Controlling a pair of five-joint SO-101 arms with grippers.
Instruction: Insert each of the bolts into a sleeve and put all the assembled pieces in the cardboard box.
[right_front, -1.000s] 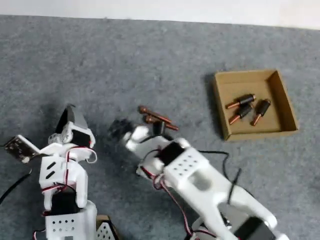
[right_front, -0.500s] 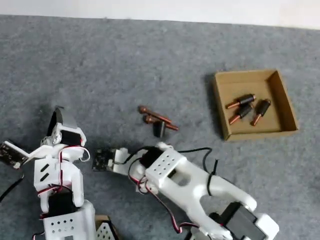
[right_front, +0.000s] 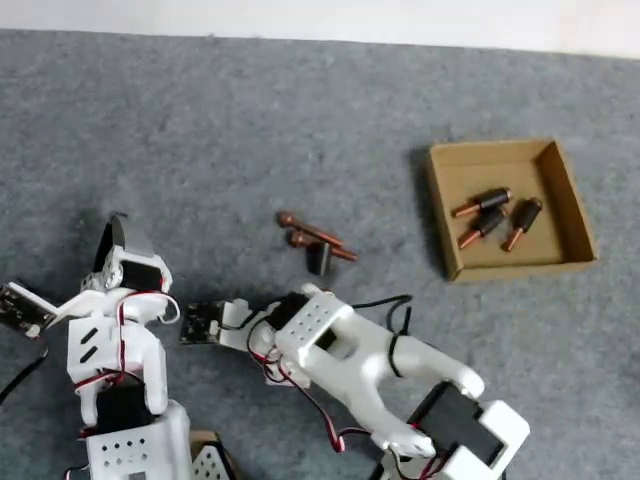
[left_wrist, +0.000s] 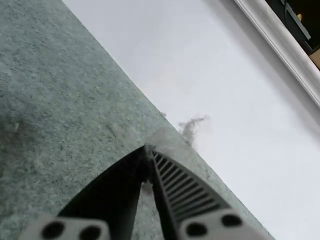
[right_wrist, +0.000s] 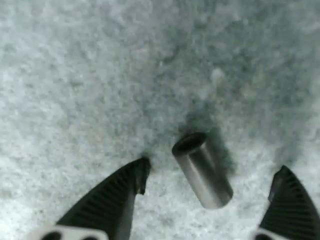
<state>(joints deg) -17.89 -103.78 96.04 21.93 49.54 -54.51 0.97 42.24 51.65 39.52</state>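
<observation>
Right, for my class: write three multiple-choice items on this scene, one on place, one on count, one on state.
1. How many assembled pieces are in the cardboard box? A two; B three; C five.
2. Where do the loose bolts lie? A in the box; B on the grey mat; C in a pincer.
3. The right pincer is: A open; B shut on a bolt; C shut on a sleeve.
Key: B, three show inside; B, they rest on the mat outside the box; A, its jaws stand apart either side of the sleeve.
</observation>
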